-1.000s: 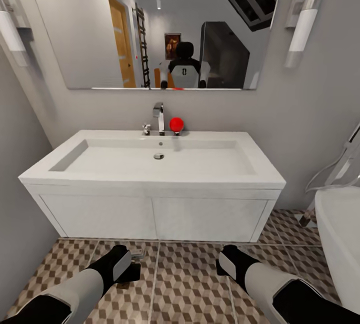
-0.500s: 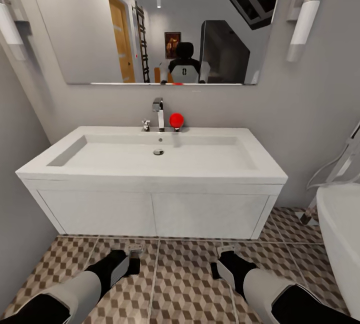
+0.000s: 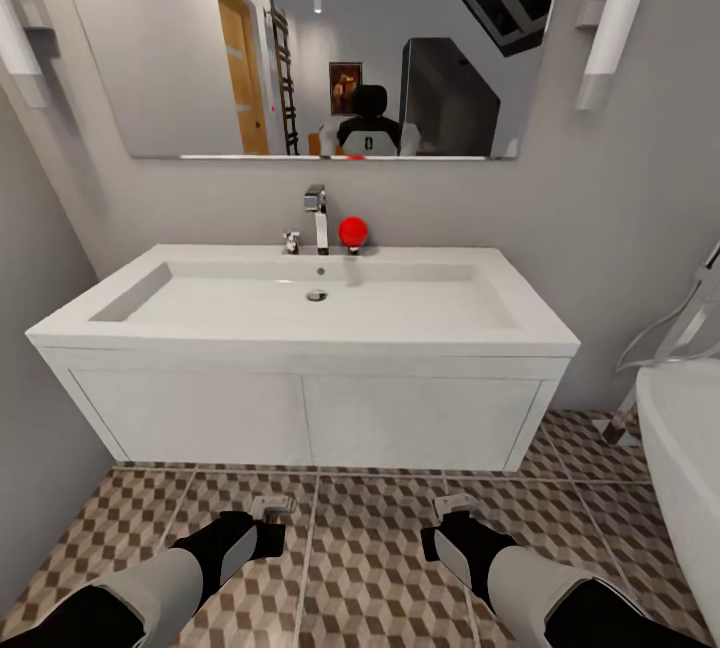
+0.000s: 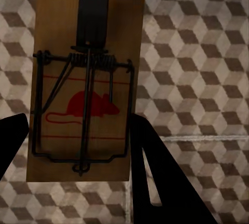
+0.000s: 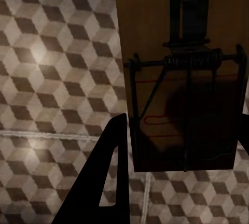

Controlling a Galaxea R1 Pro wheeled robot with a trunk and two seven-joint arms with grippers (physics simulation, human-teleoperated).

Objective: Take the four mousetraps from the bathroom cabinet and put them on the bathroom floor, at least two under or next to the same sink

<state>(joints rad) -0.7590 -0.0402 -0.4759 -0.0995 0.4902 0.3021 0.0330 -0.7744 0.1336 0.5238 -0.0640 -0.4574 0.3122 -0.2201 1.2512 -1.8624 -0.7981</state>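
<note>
In the head view the white sink (image 3: 310,303) spans the middle of the frame on its two-door vanity (image 3: 310,418), with a chrome tap (image 3: 317,218) and a red ball (image 3: 352,231) at its back edge and a mirror (image 3: 300,38) above. Low in the frame, both arms reach over the cube-patterned bathroom floor (image 3: 370,568) just in front of the vanity.

The left hand (image 3: 268,513), lower left of centre, is closed on a mousetrap (image 3: 272,504); its wrist view shows the tan board (image 4: 85,73) with a red mouse print between the dark fingers (image 4: 155,172).

The right hand (image 3: 452,513), lower right of centre, grips a second mousetrap (image 3: 454,503), seen shadowed in its wrist view (image 5: 181,79).

A white bathtub (image 3: 690,468) sits at the right edge.
</note>
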